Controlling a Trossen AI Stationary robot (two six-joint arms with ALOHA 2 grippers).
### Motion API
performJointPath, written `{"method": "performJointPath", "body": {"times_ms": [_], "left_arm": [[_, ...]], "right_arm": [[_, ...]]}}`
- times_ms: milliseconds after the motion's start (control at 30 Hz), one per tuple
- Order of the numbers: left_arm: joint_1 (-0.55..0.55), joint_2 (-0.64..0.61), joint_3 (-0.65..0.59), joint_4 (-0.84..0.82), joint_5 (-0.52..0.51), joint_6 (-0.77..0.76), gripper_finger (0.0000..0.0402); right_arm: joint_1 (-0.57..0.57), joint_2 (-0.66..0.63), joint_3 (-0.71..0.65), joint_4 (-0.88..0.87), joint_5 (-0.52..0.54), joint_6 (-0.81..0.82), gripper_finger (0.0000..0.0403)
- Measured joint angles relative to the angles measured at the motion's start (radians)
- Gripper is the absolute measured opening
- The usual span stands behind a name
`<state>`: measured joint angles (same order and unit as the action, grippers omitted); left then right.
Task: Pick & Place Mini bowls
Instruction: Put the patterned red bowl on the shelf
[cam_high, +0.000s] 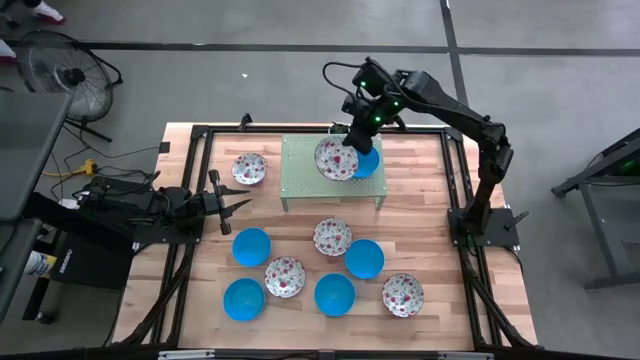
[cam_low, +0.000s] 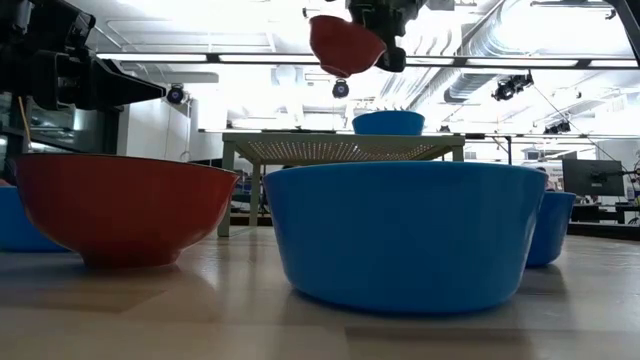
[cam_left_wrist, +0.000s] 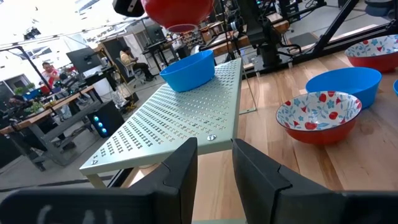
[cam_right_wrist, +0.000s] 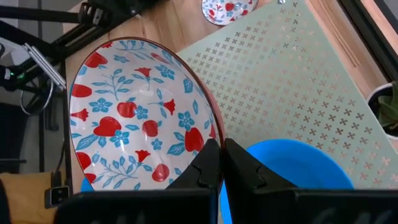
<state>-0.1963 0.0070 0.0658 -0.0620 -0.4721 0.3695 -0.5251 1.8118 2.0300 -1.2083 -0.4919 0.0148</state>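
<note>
A floral mini bowl (cam_high: 335, 158), white inside and red outside, hangs above the green perforated stand (cam_high: 305, 185), with my right gripper (cam_right_wrist: 222, 163) shut on it. The low view shows this bowl (cam_low: 344, 45) well clear of the stand top (cam_low: 340, 150). A blue mini bowl (cam_high: 370, 165) rests by its base on the stand, beside and below the held bowl. Several more blue and floral mini bowls sit on the table, among them a floral one (cam_high: 249, 168) left of the stand. My left gripper (cam_left_wrist: 214, 168) waits at the table's left, level and open, holding nothing. My right gripper pinches the floral bowl's rim (cam_right_wrist: 213, 127) between its two fingers, one inside the bowl and one against its red outer wall. The fingers slant down from the table's far right. The bowl is lifted clear of the stand and tilted.
On the near half of the table stand blue bowls (cam_high: 251, 246) (cam_high: 364, 258) (cam_high: 334, 294) (cam_high: 243, 299) and floral bowls (cam_high: 332, 236) (cam_high: 285, 276) (cam_high: 402, 294). The stand's left part (cam_high: 300, 160) is bare. People sit at desks in the room beyond the table (cam_left_wrist: 46, 71).
</note>
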Motion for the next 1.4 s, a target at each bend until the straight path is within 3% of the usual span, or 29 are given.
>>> {"method": "performJointPath", "body": {"times_ms": [633, 867, 1133, 1400], "left_arm": [[0.0, 0.0, -0.002, 0.01, -0.003, 0.0, 0.0097], [0.0, 0.0, -0.004, 0.06, -0.086, -0.001, 0.0097], [0.0, 0.0, -0.004, 0.058, -0.021, -0.104, 0.0097], [0.0, 0.0, -0.002, 0.091, -0.086, -0.191, 0.0097]], "right_arm": [[0.005, -0.001, 0.0, 0.0, 0.022, 0.037, 0.0], [0.005, -0.001, 0.0, 0.0, 0.064, 0.091, 0.0], [0.009, -0.001, 0.0, 0.002, 0.084, 0.1, 0.0], [0.009, -0.001, 0.0, 0.003, 0.086, 0.096, 0.0]]}}
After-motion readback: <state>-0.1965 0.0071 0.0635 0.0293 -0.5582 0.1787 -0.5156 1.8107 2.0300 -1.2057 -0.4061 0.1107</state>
